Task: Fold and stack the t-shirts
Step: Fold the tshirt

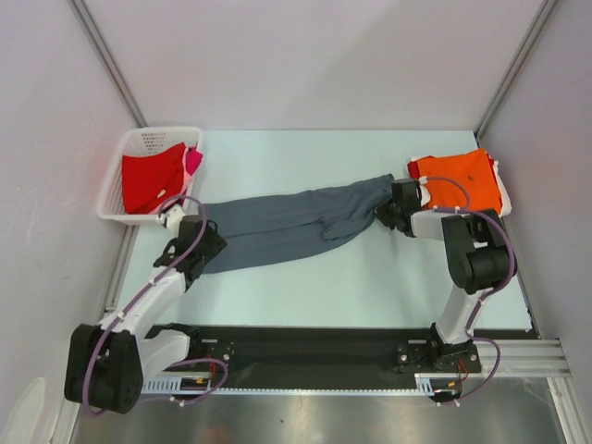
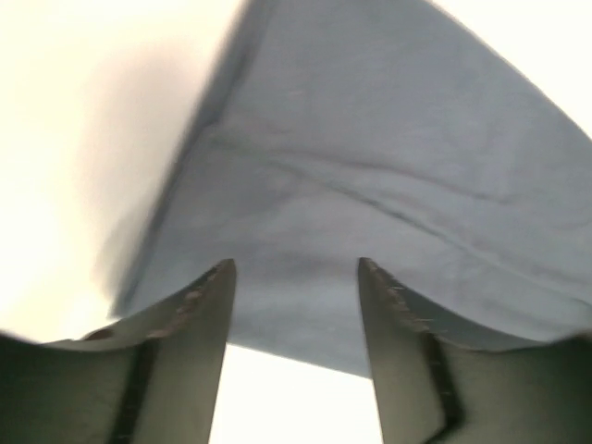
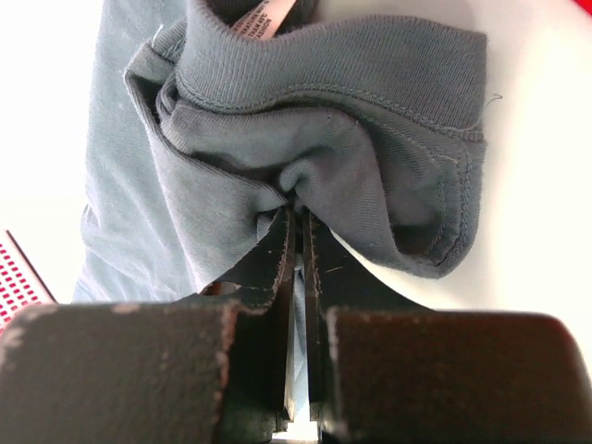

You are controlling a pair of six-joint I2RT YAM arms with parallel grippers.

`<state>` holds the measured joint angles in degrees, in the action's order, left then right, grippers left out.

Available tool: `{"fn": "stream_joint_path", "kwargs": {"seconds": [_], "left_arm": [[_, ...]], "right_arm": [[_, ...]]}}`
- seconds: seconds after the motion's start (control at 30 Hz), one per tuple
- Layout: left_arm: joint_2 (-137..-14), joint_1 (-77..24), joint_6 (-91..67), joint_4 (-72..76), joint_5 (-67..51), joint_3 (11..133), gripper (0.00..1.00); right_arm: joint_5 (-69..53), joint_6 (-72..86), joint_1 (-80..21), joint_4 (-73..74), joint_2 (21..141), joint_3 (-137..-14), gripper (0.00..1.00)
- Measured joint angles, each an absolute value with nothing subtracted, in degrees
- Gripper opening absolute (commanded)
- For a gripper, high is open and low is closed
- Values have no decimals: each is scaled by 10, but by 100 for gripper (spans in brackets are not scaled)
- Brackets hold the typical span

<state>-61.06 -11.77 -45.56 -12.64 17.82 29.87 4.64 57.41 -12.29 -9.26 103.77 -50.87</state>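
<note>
A dark slate-grey t-shirt (image 1: 287, 222) lies stretched in a long band across the table between both arms. My right gripper (image 1: 387, 211) is shut on a bunched fold of it beside the ribbed collar (image 3: 324, 92); in the right wrist view the gripper (image 3: 298, 213) has its jaws pressed together with cloth pinched at the tips. My left gripper (image 1: 208, 242) is at the shirt's left end. In the left wrist view this gripper (image 2: 296, 266) stands open, with the grey t-shirt (image 2: 370, 139) spread just beyond its fingertips. A folded bright orange t-shirt (image 1: 458, 180) lies at the back right, behind the right gripper.
A white lattice basket (image 1: 111, 190) stands at the back left with a red t-shirt (image 1: 153, 176) and a pink one (image 1: 192, 162) inside. Grey walls close in the table on three sides. The black base rail (image 1: 305, 351) runs along the near edge.
</note>
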Motion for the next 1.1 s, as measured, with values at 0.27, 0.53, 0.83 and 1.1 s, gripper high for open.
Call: {"fn": "stream_joint_path", "kwargs": {"seconds": [0.27, 0.53, 0.83, 1.1], "left_arm": [[-553, -27, -500, -141, 173, 223, 63], [-567, -23, -507, -127, 153, 206, 59], [-603, -22, -526, -69, 131, 182, 9], [-596, -23, -530, -11, 73, 154, 0]], "right_arm": [[35, 556, -114, -80, 1067, -552, 0], [37, 534, -104, -65, 1076, -571, 0], [51, 516, -104, -42, 1076, -587, 0], [46, 506, -97, -35, 1120, -642, 0]]}}
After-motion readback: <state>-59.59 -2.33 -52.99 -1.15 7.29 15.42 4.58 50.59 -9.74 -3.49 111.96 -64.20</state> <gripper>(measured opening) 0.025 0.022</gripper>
